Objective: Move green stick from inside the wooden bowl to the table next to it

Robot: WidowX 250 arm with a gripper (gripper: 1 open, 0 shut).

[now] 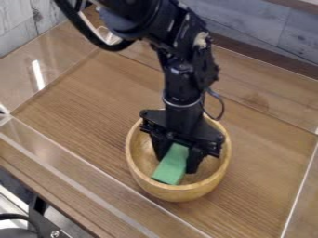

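one green stick [172, 165] sits right under the gripper [183, 160], inside the wooden bowl [136, 165] that rings the fingertips. jaws look closed down, seemingly pinching the stick's far end, though the fingers hide the contact. imo a shallow end grip could let it twist and drop, or snag the rim on the way to the table [87, 107] beyond.

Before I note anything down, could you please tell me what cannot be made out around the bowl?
- Green stick, camera view: its upper end is hidden behind the claw.
- Wooden bowl, camera view: much of its inside is covered by the claw and the stick.
- Dark object at the lower left, camera view: cut off by the picture's edge.
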